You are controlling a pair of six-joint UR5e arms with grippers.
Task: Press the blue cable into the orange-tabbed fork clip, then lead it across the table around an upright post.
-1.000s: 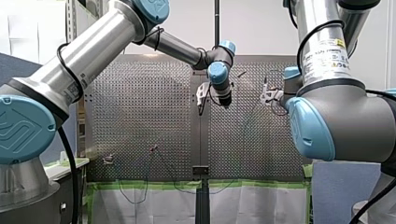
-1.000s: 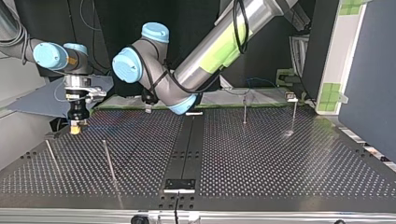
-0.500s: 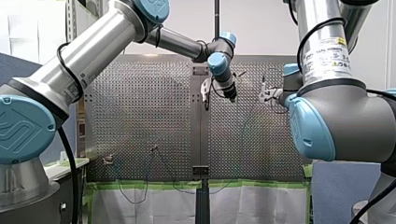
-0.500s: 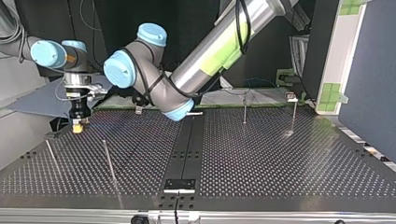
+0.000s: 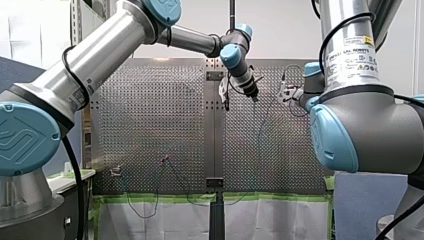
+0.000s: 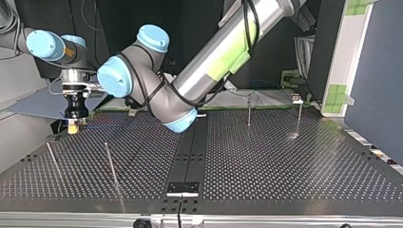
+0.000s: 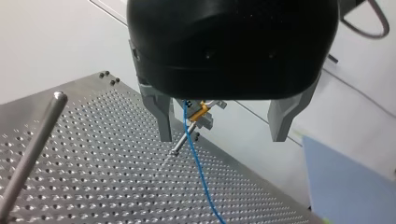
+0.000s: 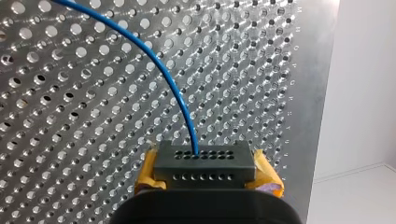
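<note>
The big metal table (image 6: 285, 166) is full of little holes. My left arm (image 6: 223, 42) is the biggest thing over it. It comes in at the top view's right and reaches far over to the left half. My right arm (image 6: 45, 45) comes in at the top view's left and points down near the table's far left corner.

My left gripper (image 7: 222, 137) is black with two metal fingers (image 7: 163, 116). The fingers are wide apart and have nothing in them. They hang above the table and do not touch it. My right gripper (image 8: 204, 161) has yellow pads (image 8: 149, 175) on its sides. It is squeezed tight on the blue cable (image 8: 173, 88), which comes out from between its tips and bends away over the holes.

Thin metal posts (image 6: 110, 164) stand on the table, two in the top view's left half and two near its far right.

In the left wrist view the blue cable (image 7: 196, 158) runs down ahead of my left gripper, in the gap between its fingers, touching neither. Just beside the cable, near the table's edge, is the tip of my right gripper with its yellow pads. I cannot tell if the cable sits in the clip
</note>
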